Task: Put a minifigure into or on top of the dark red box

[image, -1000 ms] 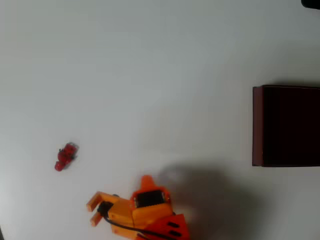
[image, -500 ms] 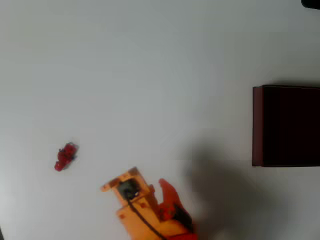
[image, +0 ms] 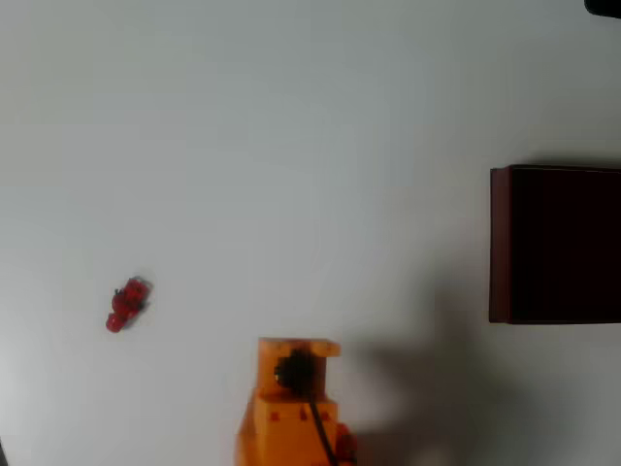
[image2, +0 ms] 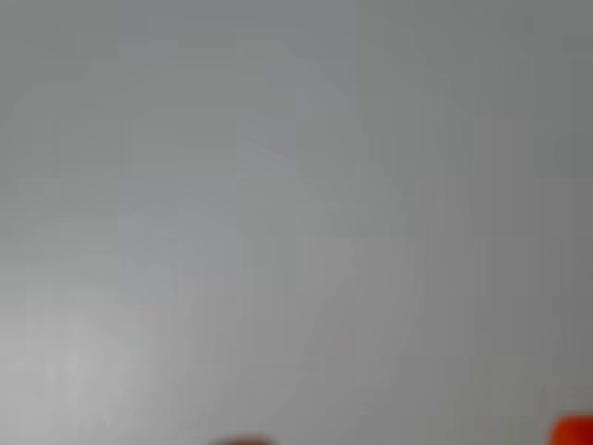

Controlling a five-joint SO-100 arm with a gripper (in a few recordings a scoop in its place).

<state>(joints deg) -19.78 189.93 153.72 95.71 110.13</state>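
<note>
Minifigure (image: 126, 305) lies left of my gripper (image: 298, 348); I'd swing left, descend squarely; jaw state I cannot tell.

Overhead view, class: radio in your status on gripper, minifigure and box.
Gripper at bottom edge, jaw state unclear, carrying nothing visible. Minifigure lying on the table, left of the gripper, untouched. Dark red box at right edge; bare table between.
</note>
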